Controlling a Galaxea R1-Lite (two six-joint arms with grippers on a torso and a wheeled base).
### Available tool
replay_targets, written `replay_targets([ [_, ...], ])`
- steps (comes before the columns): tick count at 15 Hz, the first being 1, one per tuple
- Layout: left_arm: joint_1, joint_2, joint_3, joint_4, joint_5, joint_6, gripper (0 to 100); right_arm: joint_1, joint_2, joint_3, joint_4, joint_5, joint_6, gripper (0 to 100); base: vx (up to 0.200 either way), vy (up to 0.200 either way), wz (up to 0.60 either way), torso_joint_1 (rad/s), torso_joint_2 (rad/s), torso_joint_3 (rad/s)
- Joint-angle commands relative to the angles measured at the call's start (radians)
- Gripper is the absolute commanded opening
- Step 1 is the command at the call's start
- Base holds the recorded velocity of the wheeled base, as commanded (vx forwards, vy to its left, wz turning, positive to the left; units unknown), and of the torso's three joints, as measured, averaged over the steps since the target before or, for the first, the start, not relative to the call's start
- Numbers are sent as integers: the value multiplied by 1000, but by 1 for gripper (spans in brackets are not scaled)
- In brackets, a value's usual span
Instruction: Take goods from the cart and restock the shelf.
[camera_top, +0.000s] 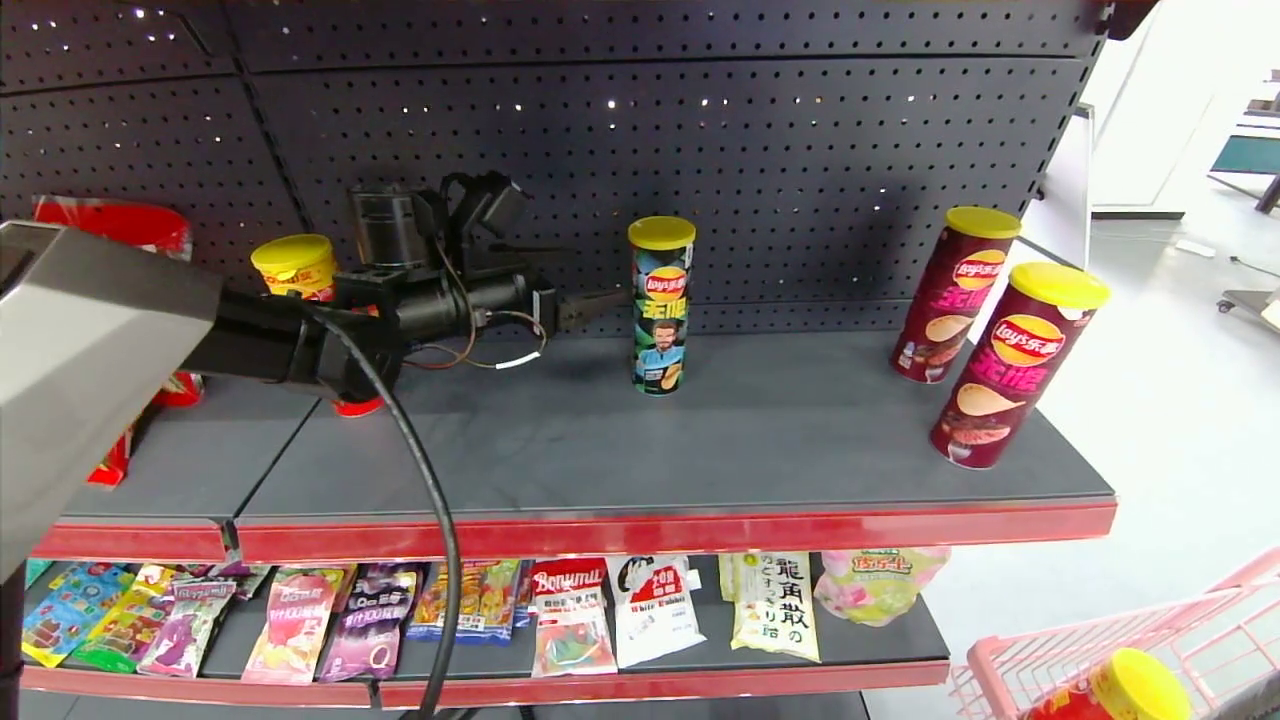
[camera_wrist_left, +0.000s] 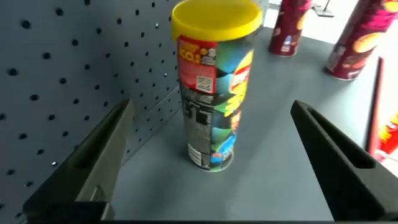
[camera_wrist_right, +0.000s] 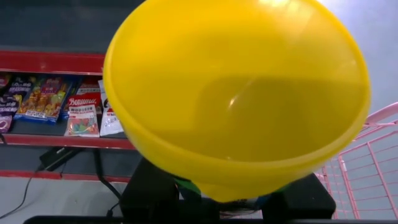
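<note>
Left jaws stood wide open and empty at shelf height, their dark fingers (camera_wrist_left: 336, 162) spread to either side of the blue-and-green cardboard chip can with the yellow plastic lid (camera_top: 660, 310), touching it nowhere. That can stood upright on the dark grey upper shelf (camera_top: 700, 450), close to the perforated back panel (camera_top: 800, 150). I judged it already placed, pushed well back to leave the front free, and well apart from the two maroon yellow-lidded cans (camera_top: 953, 295) at the shelf's right end. Down beside the pink wire cart (camera_top: 1150, 620), my right jaws looked clamped round the body of another yellow-lidded chip can (camera_wrist_right: 236, 93). Its lid faced the wrist camera. I reckoned the grip sat low on the tube so it could go onto the shelf upright.
</note>
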Motion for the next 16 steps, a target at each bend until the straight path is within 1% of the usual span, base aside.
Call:
replay_targets([
  [1,-4,28,-24,-1,3,-1,100,1,-1,0,0,0,-1,0,0,0,0,0,0,0],
  [3,-12,58,-58,-1,2,-3,100,-1,-4,-2,0,-1,-1,0,0,0,0,0,0,0],
  [4,-12,92,-107,-1,2,-3,100,-5,-4,-2,0,0,-1,0,0,0,0,0,0,0],
  [5,-13,106,-134,1,2,-3,100,-7,-5,-2,0,0,-1,0,0,0,0,0,0,0],
  [8,-32,131,-167,18,2,-4,100,-8,-10,-2,0,-1,-1,0,0,0,0,0,0,0],
  [11,-33,169,-211,19,2,-4,100,-7,-10,-3,0,-1,-1,0,0,0,0,0,0,0],
  [12,-32,195,-249,21,2,-4,100,-7,-10,-3,0,-1,-1,0,0,0,0,0,0,0],
  [16,-41,227,-334,77,-6,-4,100,-7,-10,-3,2,-1,-1,0,0,0,0,0,0,0],
])
